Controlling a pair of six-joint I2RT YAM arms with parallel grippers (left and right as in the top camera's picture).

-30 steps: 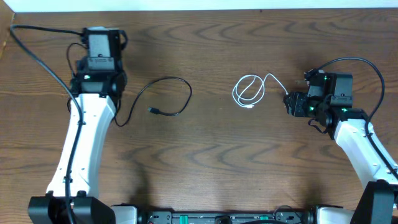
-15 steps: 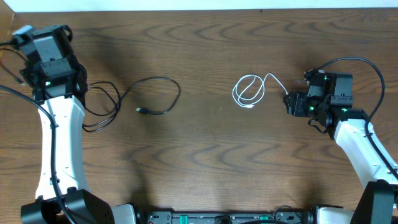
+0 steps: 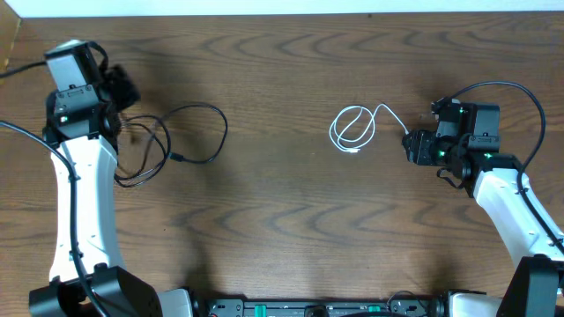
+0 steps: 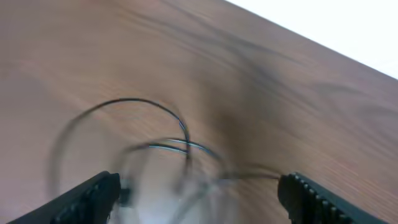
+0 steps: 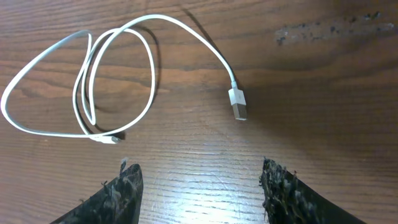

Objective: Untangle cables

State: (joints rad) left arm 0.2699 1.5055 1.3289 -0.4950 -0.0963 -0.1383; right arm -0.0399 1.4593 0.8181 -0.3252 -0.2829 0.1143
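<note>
Both cords were judged light, limp and slippery, so a pinch just behind a plug was favoured. The white cable (image 5: 153, 68) lay coiled right of centre, its plug (image 5: 237, 107) just beyond the right gripper (image 5: 197, 169), whose 2 fingers were spread and empty. The black cable (image 3: 226, 130) lay looped at the left and was seen, blurred, between the spread fingers of the left gripper (image 4: 199, 185).

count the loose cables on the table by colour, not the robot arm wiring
black cable: 1
white cable: 1
total: 2
</note>
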